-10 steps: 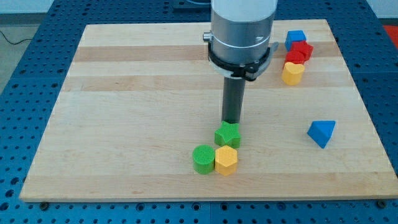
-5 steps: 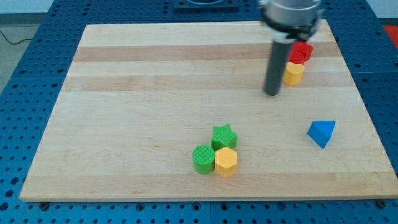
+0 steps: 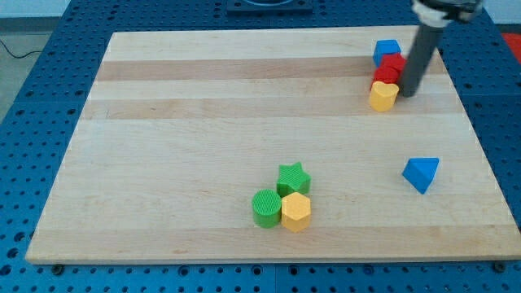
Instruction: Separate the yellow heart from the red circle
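Note:
The yellow heart (image 3: 383,96) lies at the view's upper right, touching the red circle (image 3: 389,71) just above it; a red star is just behind that circle. A blue block (image 3: 387,50) sits right above the red star, so the four form a short column. My tip (image 3: 409,93) is on the board just to the right of the yellow heart and below-right of the red circle, very close to both. The rod rises up and to the right out of the view.
A blue triangle (image 3: 421,173) lies below at the right. A green star (image 3: 294,177), a green circle (image 3: 266,207) and a yellow hexagon (image 3: 296,212) cluster near the bottom middle. The board's right edge (image 3: 460,98) is near my tip.
The rod has swept from beside the green star up and right, first to the left of the yellow heart, now to its right side. The green star has shifted slightly; the other blocks have not visibly moved.

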`<state>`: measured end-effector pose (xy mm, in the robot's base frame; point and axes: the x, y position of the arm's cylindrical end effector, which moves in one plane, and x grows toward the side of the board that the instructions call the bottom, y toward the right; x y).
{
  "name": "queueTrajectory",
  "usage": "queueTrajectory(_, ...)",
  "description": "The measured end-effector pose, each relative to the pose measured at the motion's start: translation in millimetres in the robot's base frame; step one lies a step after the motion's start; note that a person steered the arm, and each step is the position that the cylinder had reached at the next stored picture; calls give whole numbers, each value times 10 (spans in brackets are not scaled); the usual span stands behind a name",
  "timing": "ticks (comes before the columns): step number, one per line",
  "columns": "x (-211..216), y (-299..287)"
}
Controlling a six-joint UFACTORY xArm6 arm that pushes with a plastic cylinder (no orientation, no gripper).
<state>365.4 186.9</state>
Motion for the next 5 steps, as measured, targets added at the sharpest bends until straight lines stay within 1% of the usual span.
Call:
queueTrajectory(1, 143, -747)
queueTrajectory(2, 328, -1325)
queueTrajectory(3, 398, -1467)
queueTrajectory(4, 176, -1220)
queueTrajectory(5, 132, -804)
